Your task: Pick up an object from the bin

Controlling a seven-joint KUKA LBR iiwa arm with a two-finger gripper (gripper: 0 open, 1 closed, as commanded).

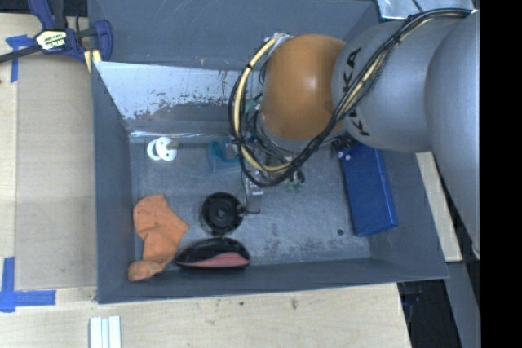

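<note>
Black disc [218, 210] just beside hand [251, 202], orange cloth [157, 234] near — blue box [369, 190] apart

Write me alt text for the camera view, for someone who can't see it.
The robot arm reaches in from the right, its tool low in the grey bin just right of a black round disc. Around it lie an orange cloth, a black-and-pink oval thing, a small white piece and a blue box.
</note>
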